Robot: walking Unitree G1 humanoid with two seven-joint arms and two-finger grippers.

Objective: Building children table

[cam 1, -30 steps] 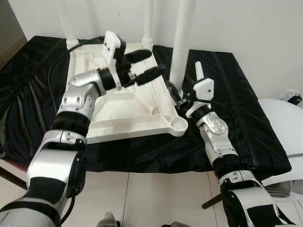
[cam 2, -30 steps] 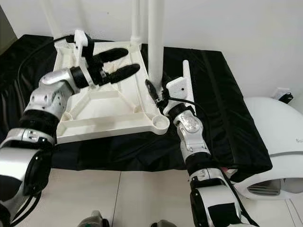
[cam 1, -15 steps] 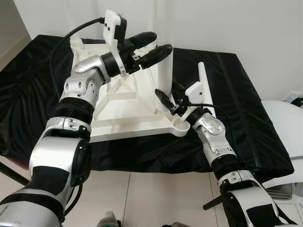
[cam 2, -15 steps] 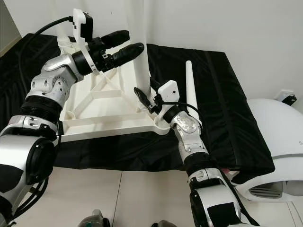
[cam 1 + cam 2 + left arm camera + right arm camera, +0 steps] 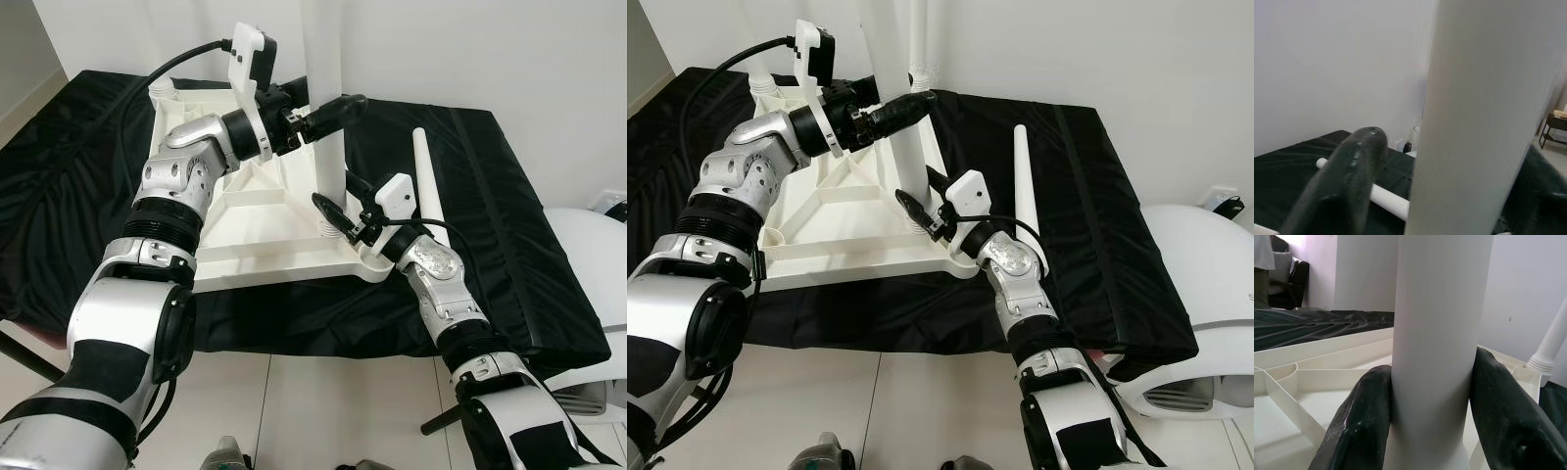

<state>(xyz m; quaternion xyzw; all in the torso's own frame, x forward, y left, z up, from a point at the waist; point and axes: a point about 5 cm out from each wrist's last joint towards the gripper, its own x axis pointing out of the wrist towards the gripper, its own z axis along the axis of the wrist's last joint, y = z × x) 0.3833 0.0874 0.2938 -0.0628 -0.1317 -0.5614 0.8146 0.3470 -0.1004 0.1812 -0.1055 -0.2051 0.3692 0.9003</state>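
Observation:
A white tabletop (image 5: 255, 211) lies upside down on a black cloth. A white table leg (image 5: 328, 157) stands upright near its front right corner. My left gripper (image 5: 333, 106) is open around the leg high up, one finger (image 5: 1347, 171) on each side of the leg (image 5: 1474, 122). My right gripper (image 5: 336, 196) is shut on the same leg just above its base, and both fingers (image 5: 1361, 421) press against the leg (image 5: 1435, 333). The round corner socket (image 5: 372, 262) just in front of the leg is open. A loose white leg (image 5: 428, 186) lies on the cloth to the right.
The black cloth (image 5: 509, 196) covers a low platform against a white wall. Another leg (image 5: 918, 39) stands at the tabletop's back right corner, and a leg base (image 5: 162, 90) at the back left. A white rounded object (image 5: 588, 255) sits to the right. Pale floor lies in front.
The upright leg has come between the open fingers of my left gripper. My right gripper stays shut low on the leg. The camera has shifted.

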